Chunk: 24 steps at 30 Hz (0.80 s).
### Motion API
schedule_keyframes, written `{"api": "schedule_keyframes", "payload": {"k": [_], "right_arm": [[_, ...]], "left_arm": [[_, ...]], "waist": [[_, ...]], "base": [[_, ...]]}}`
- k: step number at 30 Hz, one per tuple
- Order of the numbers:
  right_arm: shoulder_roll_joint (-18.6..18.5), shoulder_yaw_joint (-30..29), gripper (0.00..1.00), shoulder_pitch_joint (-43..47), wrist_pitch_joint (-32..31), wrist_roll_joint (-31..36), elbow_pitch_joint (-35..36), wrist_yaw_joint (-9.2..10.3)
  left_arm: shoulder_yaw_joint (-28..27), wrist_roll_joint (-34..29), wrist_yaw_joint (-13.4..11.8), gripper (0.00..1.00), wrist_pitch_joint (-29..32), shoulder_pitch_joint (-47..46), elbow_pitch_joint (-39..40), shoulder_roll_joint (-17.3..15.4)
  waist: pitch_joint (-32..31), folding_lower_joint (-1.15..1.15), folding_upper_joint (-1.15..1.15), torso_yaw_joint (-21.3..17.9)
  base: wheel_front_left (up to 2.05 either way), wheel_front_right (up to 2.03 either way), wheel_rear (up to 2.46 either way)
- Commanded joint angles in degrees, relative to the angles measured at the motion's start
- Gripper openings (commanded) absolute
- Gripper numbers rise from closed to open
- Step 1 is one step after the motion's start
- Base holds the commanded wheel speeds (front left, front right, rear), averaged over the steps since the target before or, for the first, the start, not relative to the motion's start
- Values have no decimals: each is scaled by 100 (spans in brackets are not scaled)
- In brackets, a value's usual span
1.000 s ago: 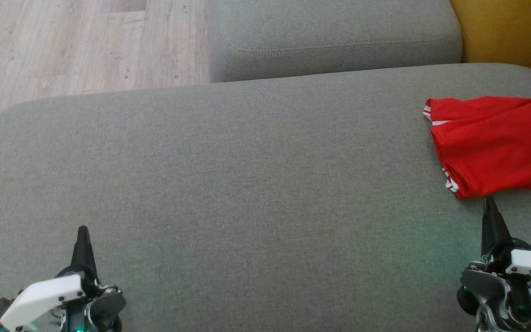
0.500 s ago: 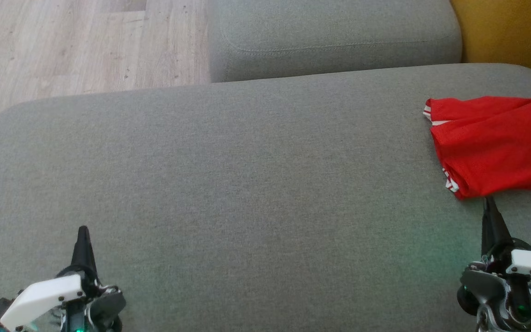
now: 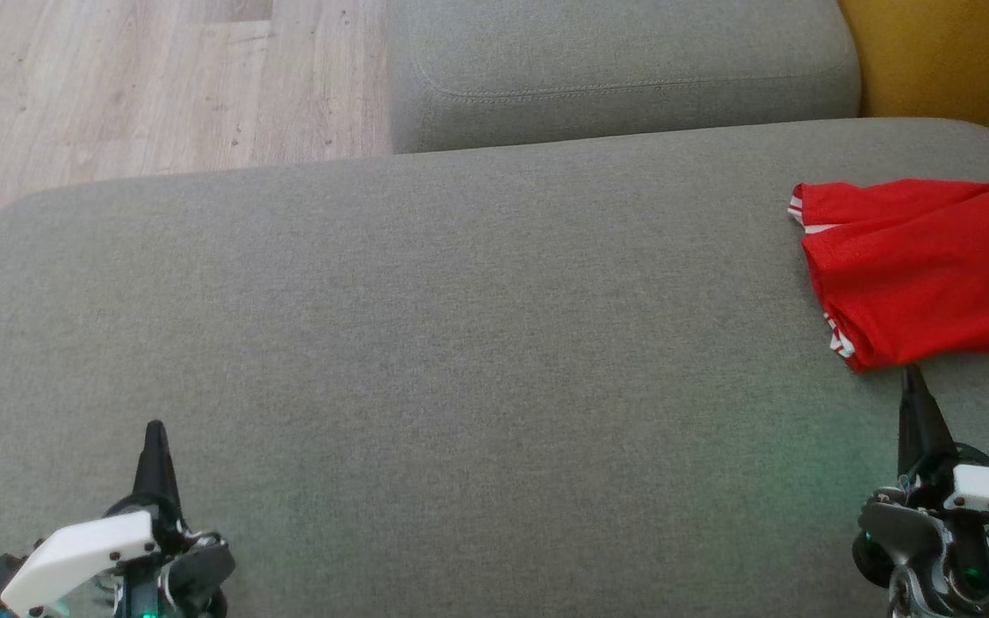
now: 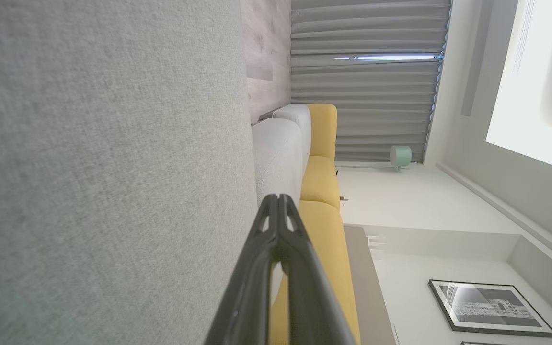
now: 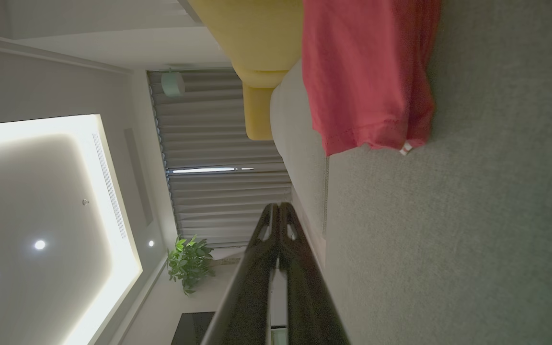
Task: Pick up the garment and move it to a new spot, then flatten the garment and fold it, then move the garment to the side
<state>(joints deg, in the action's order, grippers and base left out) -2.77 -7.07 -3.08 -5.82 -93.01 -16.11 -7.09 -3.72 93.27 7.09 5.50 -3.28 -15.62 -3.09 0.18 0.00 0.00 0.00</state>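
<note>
Both hands are closed and empty. The left hand (image 3: 154, 427) sits over bare sofa cushion (image 3: 460, 343) at lower left. The right hand (image 3: 911, 371) points at the near edge of the garment (image 3: 924, 270), close but not touching it. The garment is red jersey fabric with white trim, lying roughly folded at the cushion's far right, partly out of the head view. I judge it light, limp and a bit slick, so it'll sag and spill open if one layer is lifted. Pinch through all layers at the near corner by the trim.
</note>
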Motion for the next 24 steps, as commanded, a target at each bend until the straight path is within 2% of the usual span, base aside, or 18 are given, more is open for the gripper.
{"api": "schedule_keyframes", "payload": {"k": [1,24], "right_arm": [[-51,107,0,-305,-25,41,212,-40],[-40,91,0,-307,-38,54,211,-40]], "left_arm": [[-204,-47,40,0,38,-284,160,-36],[-226,-66,40,0,55,-286,160,-20]], "waist": [[0,0,0,0],[0,0,0,0]], "base": [[0,0,0],[0,0,0]]}}
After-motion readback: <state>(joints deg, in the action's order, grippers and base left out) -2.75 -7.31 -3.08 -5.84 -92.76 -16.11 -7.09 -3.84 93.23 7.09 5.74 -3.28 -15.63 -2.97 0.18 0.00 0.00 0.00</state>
